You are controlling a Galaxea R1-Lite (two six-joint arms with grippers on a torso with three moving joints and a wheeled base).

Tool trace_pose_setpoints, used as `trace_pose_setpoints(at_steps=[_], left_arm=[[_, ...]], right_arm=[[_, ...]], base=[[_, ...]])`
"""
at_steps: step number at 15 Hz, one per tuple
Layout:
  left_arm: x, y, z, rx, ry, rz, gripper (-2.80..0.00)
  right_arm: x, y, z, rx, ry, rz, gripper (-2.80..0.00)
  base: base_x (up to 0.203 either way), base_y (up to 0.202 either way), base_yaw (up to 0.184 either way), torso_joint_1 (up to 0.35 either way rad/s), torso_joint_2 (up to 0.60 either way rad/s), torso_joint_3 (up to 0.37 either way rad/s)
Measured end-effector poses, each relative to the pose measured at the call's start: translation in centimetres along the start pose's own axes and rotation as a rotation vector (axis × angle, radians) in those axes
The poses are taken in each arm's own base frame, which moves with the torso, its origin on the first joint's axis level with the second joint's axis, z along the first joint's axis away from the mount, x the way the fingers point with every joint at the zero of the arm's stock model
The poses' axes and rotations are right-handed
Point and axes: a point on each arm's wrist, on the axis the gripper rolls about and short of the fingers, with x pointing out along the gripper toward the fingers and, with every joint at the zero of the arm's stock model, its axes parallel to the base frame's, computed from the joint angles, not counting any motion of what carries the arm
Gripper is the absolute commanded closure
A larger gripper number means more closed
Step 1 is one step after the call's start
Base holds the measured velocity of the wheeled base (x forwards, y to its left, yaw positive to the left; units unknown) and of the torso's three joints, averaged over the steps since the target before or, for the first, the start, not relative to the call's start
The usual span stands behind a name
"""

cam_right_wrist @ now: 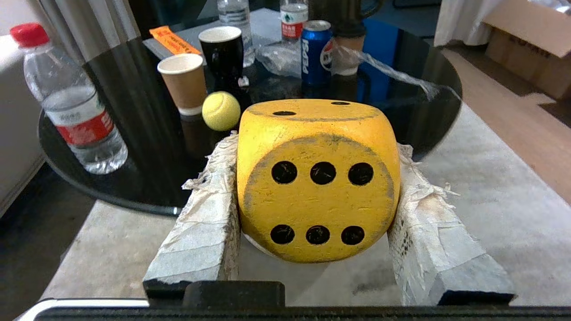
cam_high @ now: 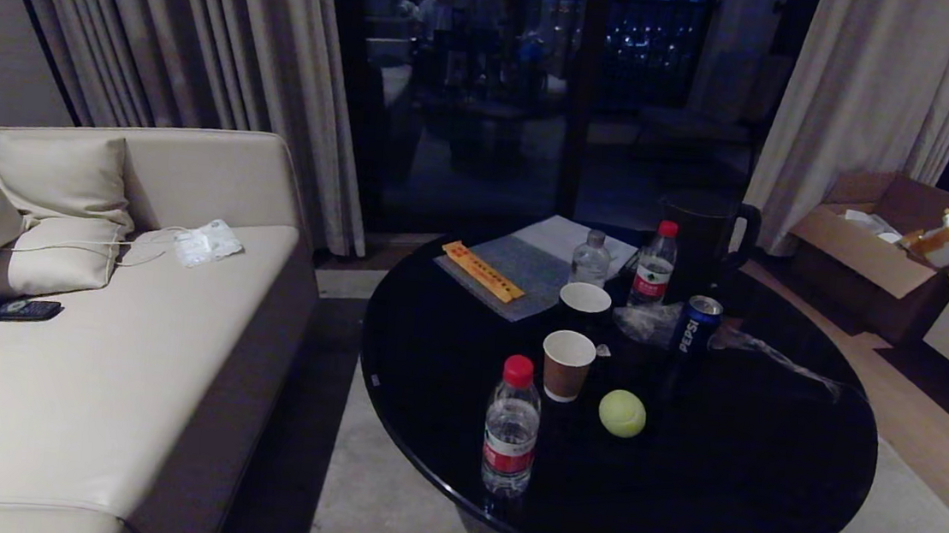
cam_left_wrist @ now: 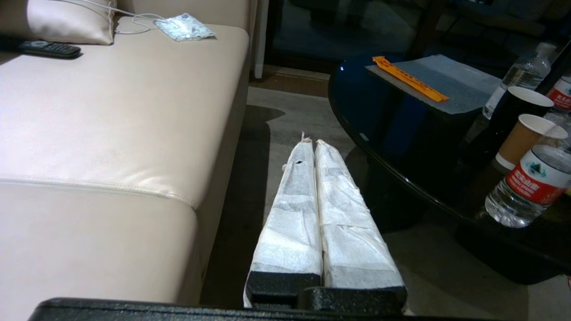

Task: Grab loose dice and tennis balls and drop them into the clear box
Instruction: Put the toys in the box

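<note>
One large yellow die with rounded corners and black pips (cam_right_wrist: 317,178) sits clamped between the two tape-wrapped fingers (cam_right_wrist: 203,223) of the right claw (cam_right_wrist: 314,154), six-pip face toward the wrist camera; the padding on the fingers probably gives a softer, surer hold on its painted faces. It is carried off the near edge of the round black glossy surface (cam_high: 729,495), above the pale rug (cam_right_wrist: 490,191), so it appears to be in transit and not about to be set down. One fuzzy yellow-green tennis ball (cam_high: 622,413) lies loose on the surface, just beside a brown paper cup (cam_high: 566,364) and near a clear water bottle with a red cap (cam_high: 511,429); a blue Pepsi can (cam_high: 695,324) stands a little beyond. No clear box shows in any view, so the drop point must be found before the die can be released. The left claw (cam_left_wrist: 311,149) hangs idle between the beige leather sofa (cam_left_wrist: 111,111) and the surface, its wrapped fingers pressed together, holding nothing. Neither arm shows in the head view.
</note>
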Motion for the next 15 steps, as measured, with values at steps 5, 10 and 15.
trace_pose_setpoints(at_steps=[5, 10, 15], left_arm=[[0.0, 0.0, 0.0, 0.0, 0.0, 0.0, 0.0], [0.0, 0.0, 0.0, 0.0, 0.0, 0.0, 0.0], [0.0, 0.0, 0.0, 0.0, 0.0, 0.0, 0.0]], right_arm=[[0.0, 0.0, 0.01, 0.0, 0.0, 0.0, 0.0], [0.0, 0.0, 0.0, 0.0, 0.0, 0.001, 0.0], [0.0, 0.0, 0.0, 0.0, 0.0, 0.0, 0.0]], base=[[-0.182, 0.0, -0.004, 0.002, 0.0, 0.002], [-0.184, 0.0, 0.0, 0.002, 0.0, 0.003], [-0.184, 0.0, -0.003, 0.002, 0.0, 0.004]])
